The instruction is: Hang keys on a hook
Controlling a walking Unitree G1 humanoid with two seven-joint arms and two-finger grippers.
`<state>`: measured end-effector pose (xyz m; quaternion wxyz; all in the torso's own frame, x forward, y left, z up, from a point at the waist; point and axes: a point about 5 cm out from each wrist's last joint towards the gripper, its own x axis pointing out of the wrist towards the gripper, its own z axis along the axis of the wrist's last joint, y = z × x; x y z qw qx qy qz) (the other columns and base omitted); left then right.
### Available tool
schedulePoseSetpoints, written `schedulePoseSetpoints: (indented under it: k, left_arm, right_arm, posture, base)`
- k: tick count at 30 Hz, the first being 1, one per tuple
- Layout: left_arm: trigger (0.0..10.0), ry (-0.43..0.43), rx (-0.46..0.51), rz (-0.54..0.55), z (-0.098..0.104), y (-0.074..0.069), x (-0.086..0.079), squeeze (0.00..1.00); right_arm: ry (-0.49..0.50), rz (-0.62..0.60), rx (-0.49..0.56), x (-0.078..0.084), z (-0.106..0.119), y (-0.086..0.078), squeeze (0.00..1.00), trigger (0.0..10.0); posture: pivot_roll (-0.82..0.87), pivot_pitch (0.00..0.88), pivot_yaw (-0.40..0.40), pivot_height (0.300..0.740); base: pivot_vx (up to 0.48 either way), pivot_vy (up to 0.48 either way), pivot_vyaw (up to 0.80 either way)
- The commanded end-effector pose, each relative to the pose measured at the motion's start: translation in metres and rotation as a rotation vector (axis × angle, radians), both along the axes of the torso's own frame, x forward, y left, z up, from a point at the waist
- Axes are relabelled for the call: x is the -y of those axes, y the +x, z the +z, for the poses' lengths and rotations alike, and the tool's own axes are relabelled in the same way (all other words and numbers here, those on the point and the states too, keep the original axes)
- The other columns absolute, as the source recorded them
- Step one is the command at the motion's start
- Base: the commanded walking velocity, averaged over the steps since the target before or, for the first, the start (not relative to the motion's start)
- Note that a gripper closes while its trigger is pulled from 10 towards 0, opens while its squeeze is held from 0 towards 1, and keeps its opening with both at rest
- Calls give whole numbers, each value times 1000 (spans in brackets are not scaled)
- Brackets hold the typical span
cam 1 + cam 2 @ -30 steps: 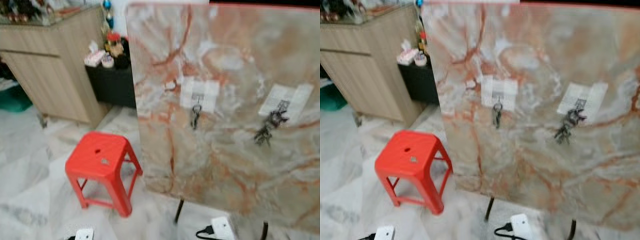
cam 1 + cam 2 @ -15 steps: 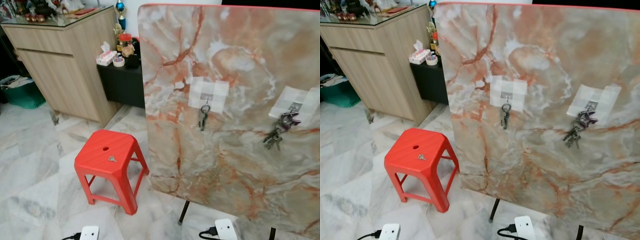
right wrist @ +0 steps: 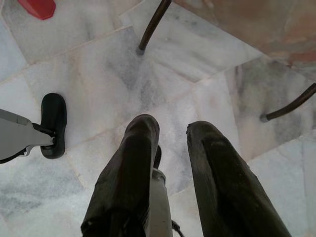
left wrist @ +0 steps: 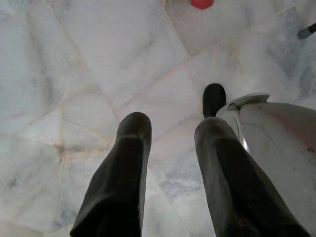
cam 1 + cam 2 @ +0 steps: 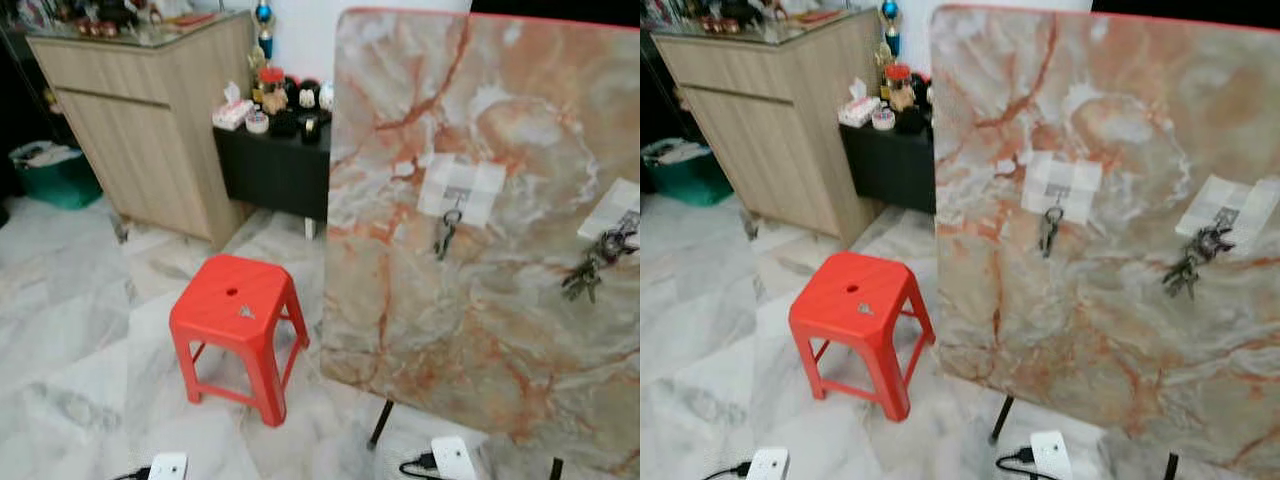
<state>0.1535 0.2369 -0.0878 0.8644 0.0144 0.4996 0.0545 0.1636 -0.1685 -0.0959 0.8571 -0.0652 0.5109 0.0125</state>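
Two bunches of keys (image 5: pixel 1049 230) (image 5: pixel 1192 262) hang from hooks (image 5: pixel 1057 193) on the board.

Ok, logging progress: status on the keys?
Both tools open, empty, pointing at floor. Keys hang on left hook, bigger bunch on right hook. Red stool beside board.

Your marble board (image 5: pixel 1110 240) runs off the right edge, and the keys (image 5: pixel 1192 258) on its far hook are blurred beyond counting.

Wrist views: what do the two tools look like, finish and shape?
Left tool: two long matte black fingers, rounded tips, scuffed, widening toward the base. Right tool: same pair of black fingers, rounded and dusty-looking. No markings or cables visible on either.
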Motion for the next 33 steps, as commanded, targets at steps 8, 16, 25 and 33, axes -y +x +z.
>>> schedulePoseSetpoints:
  k: [8,16,25,33]
  left_arm:
    - [10000,4,-21,-6,0,-3,-4,0]
    - [10000,5,-20,-2,0,-4,-8,0]
    - [10000,6,-25,-4,0,-6,-10,0]
    - [10000,6,-26,-5,0,-7,-9,0]
  right_arm:
    - [-1,-15,8,2,1,3,0,10000]
    - [-3,-14,8,2,1,3,0,10000]
    - [-2,-13,9,2,2,3,0,10000]
    - [-1,-11,9,2,2,3,0,10000]
  posture:
    - [5,0,13,740]
    - [6,0,11,740]
    - [8,0,12,740]
    - [8,0,13,740]
  base:
    - [0,338,0]
    - [0,42,0]
    - [0,-14,0]
    - [0,84,0]
